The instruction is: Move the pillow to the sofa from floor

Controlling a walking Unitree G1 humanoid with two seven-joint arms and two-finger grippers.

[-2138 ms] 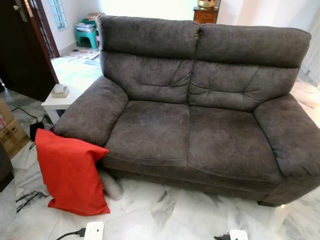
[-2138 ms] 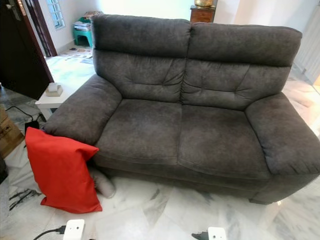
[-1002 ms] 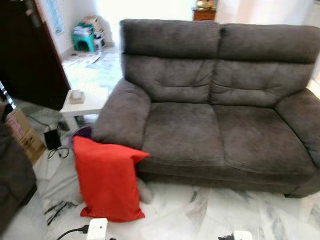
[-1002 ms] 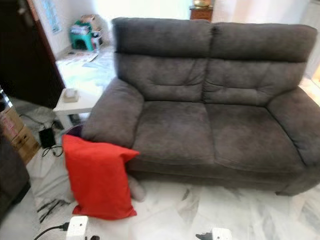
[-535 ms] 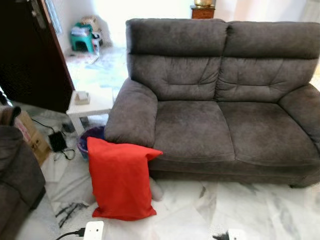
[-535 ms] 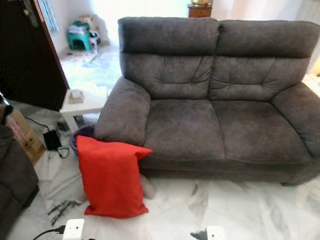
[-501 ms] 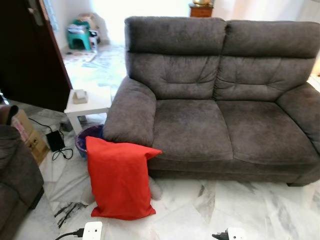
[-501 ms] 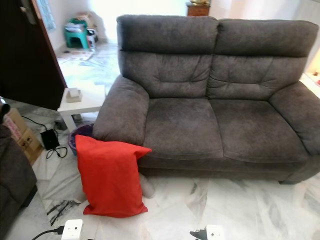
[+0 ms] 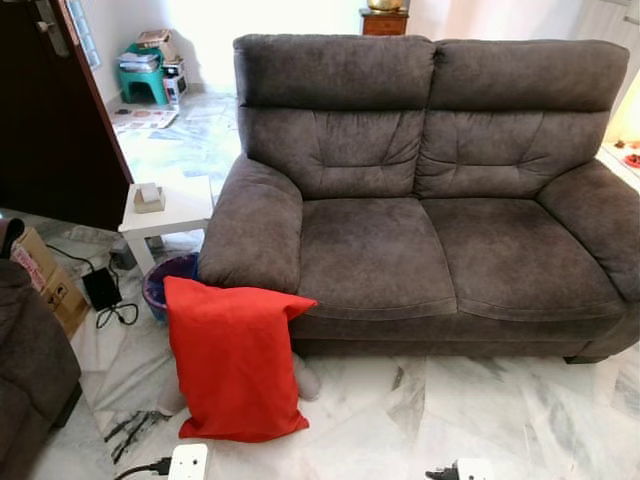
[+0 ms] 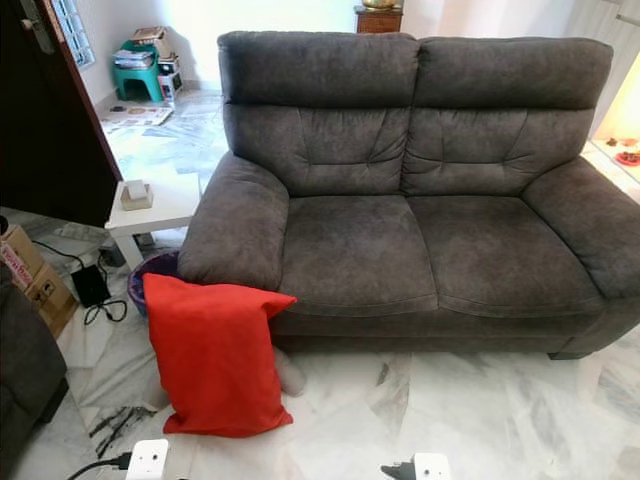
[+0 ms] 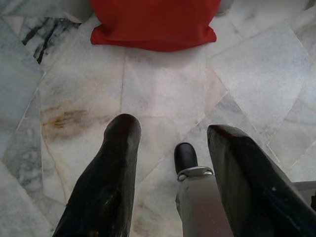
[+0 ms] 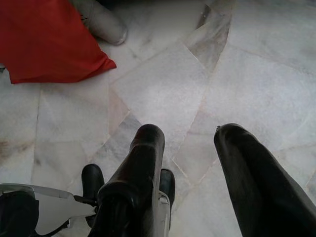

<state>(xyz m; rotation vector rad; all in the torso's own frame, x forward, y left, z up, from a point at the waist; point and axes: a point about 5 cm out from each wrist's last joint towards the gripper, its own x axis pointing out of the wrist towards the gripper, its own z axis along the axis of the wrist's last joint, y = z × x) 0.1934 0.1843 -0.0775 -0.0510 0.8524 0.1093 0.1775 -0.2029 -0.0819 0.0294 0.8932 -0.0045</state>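
Leaning upright against the front of the sofa's (image 9: 400, 220) left armrest, the red pillow (image 9: 235, 360) stands on the marble floor (image 9: 480, 420). A grey cushion (image 12: 98, 20) lies on the floor just behind its lower corner. Both seat cushions of the sofa are bare. The left gripper (image 11: 170, 148) hangs above the floor near the pillow's bottom edge, fingers apart and holding nothing. The right gripper (image 12: 190, 148) hangs likewise, fingers apart. A small white table (image 9: 170, 208) stands beside the sofa.
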